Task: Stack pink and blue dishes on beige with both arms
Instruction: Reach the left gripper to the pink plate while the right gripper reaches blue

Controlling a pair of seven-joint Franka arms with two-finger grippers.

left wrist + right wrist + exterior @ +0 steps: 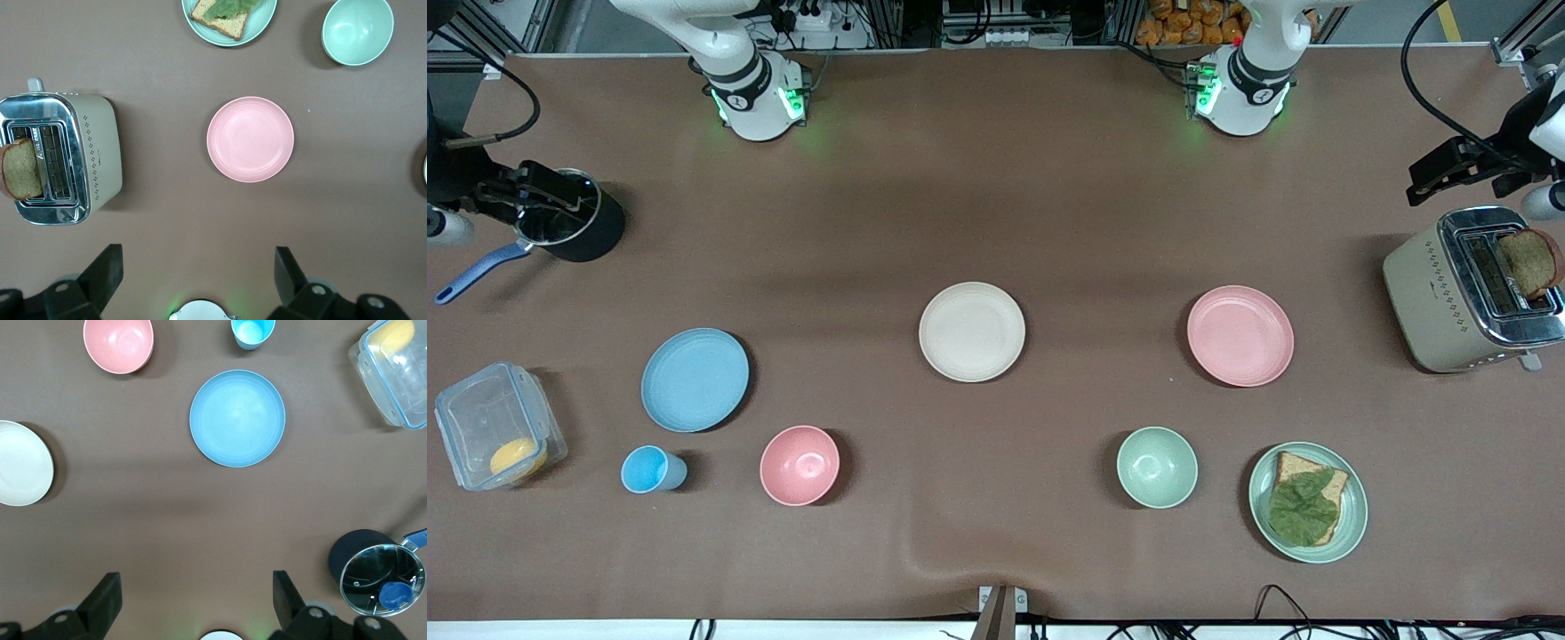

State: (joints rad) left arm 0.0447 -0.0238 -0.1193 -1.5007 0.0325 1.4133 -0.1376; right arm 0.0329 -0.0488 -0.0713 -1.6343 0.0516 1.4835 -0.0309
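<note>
Right now the beige plate [972,332] sits mid-surface [1049,222], bare on top. Toward the left arm's end from it lies the pink plate [1240,335], alone; toward the right arm's end, slightly nearer the front camera, lies the blue plate [695,380]. The left tool [197,273] hangs released above the surface beside the toaster [1463,289], and the right tool [197,600] hangs released beside the black pot [574,222].
</note>
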